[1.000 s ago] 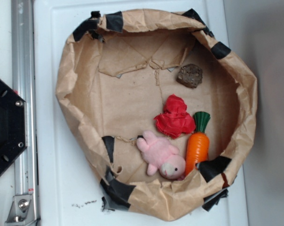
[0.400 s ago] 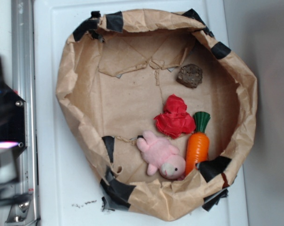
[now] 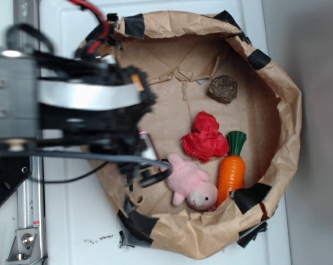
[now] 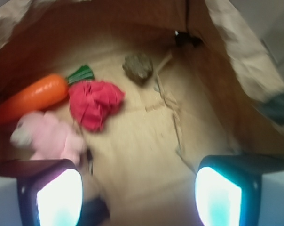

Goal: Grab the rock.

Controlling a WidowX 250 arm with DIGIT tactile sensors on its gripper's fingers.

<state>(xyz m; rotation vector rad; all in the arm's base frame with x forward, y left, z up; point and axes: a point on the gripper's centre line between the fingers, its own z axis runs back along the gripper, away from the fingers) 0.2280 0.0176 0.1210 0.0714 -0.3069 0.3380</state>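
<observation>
Brown paper, taped at the rim with black strips, forms a crumpled basket [image 3: 277, 83] on the white table [image 3: 73, 221]. Seen from the exterior view, the rock [image 3: 222, 89] lies on the paper floor at about one o'clock from the basket's centre, apart from the other toys and near the far wall. The red paper wad [image 3: 204, 137] sits close to the centre, slightly toward four o'clock. The orange carrot toy [image 3: 231, 171] stands just beside the wad at five o'clock, its green top pointing toward twelve. The pink plush pig [image 3: 189, 184] lies at six o'clock, touching or nearly touching the carrot.

The blurred arm covers the nine o'clock side of the basket, and the gripper [image 3: 150, 165] hangs over the inner edge there, just beside the pig at seven to eight o'clock.

In the wrist view the two fingers [image 4: 59, 193] are spread wide with nothing between them but bare paper. The rock [image 4: 138, 66] shows at twelve o'clock, well ahead of the gripper [image 4: 139, 195], with the wad [image 4: 94, 102], carrot [image 4: 36, 94] and pig [image 4: 50, 134] off toward ten o'clock.
</observation>
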